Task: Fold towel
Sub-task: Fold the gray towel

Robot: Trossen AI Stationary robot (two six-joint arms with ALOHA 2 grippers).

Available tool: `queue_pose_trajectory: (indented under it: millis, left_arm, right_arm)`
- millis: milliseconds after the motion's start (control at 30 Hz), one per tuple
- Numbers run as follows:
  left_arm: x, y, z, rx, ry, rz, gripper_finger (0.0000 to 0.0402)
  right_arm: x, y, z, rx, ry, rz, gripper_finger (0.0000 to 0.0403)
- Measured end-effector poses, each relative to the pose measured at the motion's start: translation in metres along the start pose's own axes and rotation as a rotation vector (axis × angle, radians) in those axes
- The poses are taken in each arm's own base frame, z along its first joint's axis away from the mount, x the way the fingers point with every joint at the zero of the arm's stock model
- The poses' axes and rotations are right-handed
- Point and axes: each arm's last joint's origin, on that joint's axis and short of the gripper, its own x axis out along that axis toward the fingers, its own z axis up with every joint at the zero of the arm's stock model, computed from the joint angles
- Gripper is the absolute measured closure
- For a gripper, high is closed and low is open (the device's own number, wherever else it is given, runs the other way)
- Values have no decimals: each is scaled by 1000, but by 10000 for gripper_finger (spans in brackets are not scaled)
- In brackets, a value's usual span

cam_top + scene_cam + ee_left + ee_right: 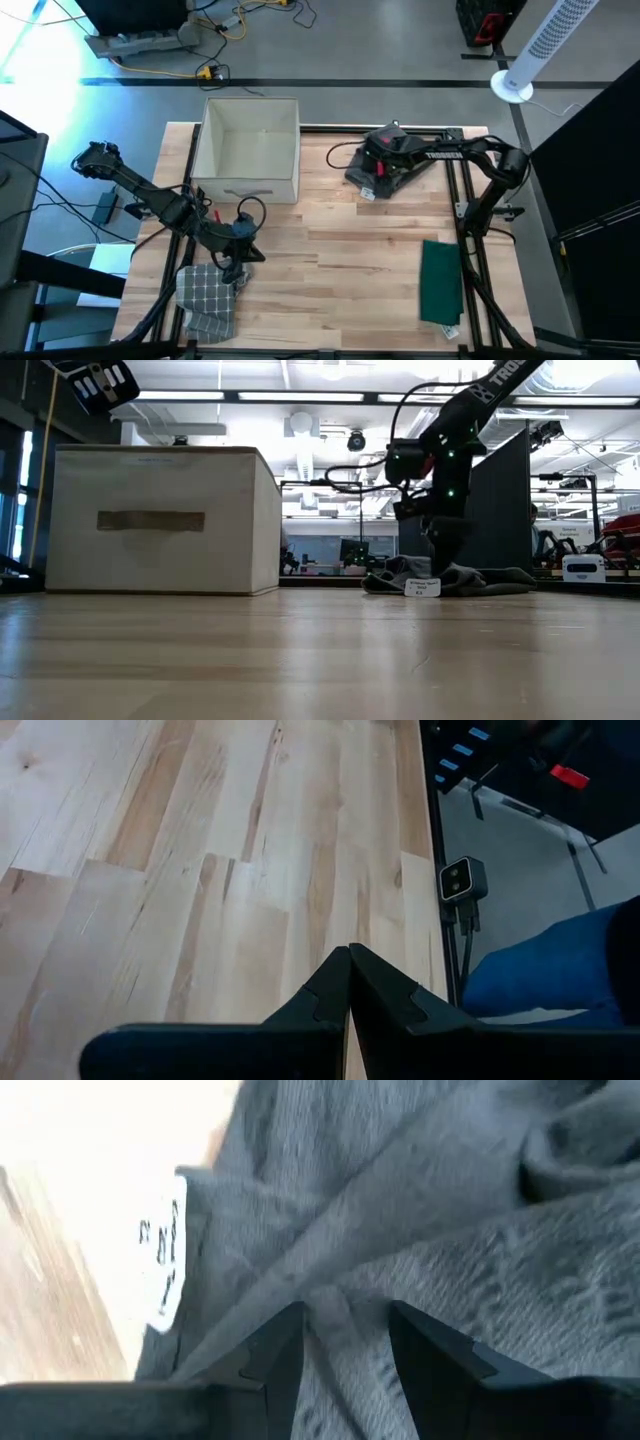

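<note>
A crumpled dark grey towel (pixel 372 178) lies on the table at the far middle, with a white label (pixel 165 1265) at its edge. My right gripper (pixel 345 1345) is down on it, shut on a raised fold. In the low view the towel (pixel 470 578) rests on the table under that gripper (pixel 440 555). My left gripper (pixel 237 262) hangs at the near left, shut on nothing (pixel 350 960), beside a folded grey checked towel (pixel 205 297). My right gripper pinches a raised fold (pixel 335 1315) of the grey towel between its two fingers, coming from above and pointing down. How many layers it has cannot be told. The rest of the towel lies slack on the table.
A white box (pixel 248 150) stands at the far left of the table. A folded green towel (pixel 440 282) lies at the near right, by the table's edge. Bare wood (pixel 340 260) lies between the two arms.
</note>
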Motion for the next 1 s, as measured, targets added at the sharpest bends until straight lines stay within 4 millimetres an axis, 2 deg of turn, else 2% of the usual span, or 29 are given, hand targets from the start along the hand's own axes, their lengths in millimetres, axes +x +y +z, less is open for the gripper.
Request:
queue_pose_trajectory:
  millis: [300,500,733,867,1000]
  left_arm:
    - [0,1,-1,2,10,8,402]
    - [0,1,-1,3,13,11,402]
    - [0,1,-1,0,13,11,402]
    - [0,1,-1,0,13,11,402]
    - [0,1,-1,1,14,12,402]
  right_arm:
    - [-1,7,6,-77,-34,-31,218]
    - [6,-2,4,-16,-20,-35,215]
    - [16,2,2,-24,37,9,215]
    - [16,2,2,-1,42,-12,236]
    - [16,3,2,49,41,11,301]
